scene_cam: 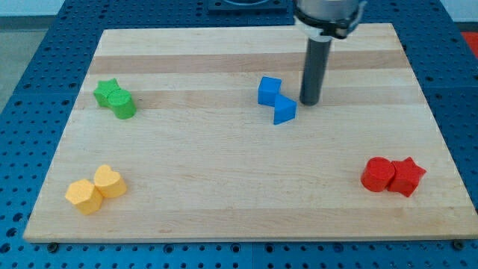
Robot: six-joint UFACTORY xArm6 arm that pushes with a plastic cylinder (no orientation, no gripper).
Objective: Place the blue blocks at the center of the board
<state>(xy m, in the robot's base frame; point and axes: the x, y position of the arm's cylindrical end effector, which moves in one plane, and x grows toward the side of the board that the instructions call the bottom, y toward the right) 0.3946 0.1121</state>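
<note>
Toward the worktop (224,202) far edge: tip (310,101) just right of touching blue cube (269,90) and blue wedge (284,110), poised to nudge both centerward; no jaws fitted.

Pale wooden board (246,202) carries four pairs of blocks, placed relative to the touching blue cube (269,90) and blue wedge-shaped block (284,110): green star (107,91) and green cylinder (122,104) far left; yellow hexagonal block (82,196) and yellow heart (110,181) lower left; red cylinder (378,174) and red star (407,176) lower right.
</note>
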